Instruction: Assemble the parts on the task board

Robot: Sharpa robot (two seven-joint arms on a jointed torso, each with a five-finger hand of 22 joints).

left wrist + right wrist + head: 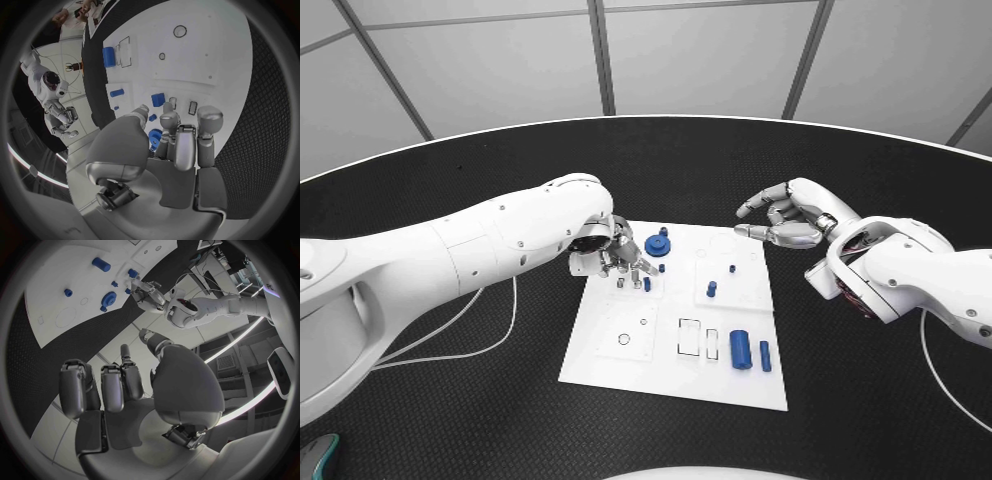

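Note:
The white task board (672, 372) lies in the middle of the black table. My left hand (620, 255) hangs over its far left part, fingers pointing down at the plate, nothing in them. A blue gear (658, 243) stands just beside that hand; in the left wrist view the gear (154, 138) peeks out behind the fingers (185, 142), with a blue block (158, 99) beyond. Small blue pegs (711, 289) stand mid-board. Two blue cylinders (740, 349) lie at the near right. My right hand (788, 220) hovers off the board's far right corner, fingers apart and empty.
A white cable (495, 325) loops on the table left of the board, under my left arm. Another cable (942, 385) runs along the right side. Empty slots (689, 336) and round holes (625, 339) mark the board's near half.

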